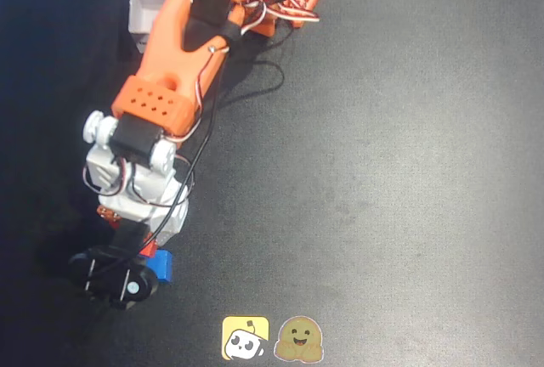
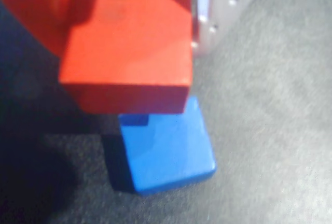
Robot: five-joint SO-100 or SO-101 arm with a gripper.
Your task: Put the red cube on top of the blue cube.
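Going left to right in the wrist view: the claw (image 2: 129, 32) is clamped on the small matte bright red cube (image 2: 127, 47), an orange finger (image 2: 31, 11) pressing its left face and a white one on the right. The small glossy bright blue cube (image 2: 166, 149) sits on the dark grey desk (image 2: 270, 146) just below the claw, offset a bit right. Both look light and rigid, maybe slick, so gripping flat opposite faces seems right.

Red cube (image 2: 127, 47) overlaps the far edge of the blue cube (image 2: 166, 151) lying flat.
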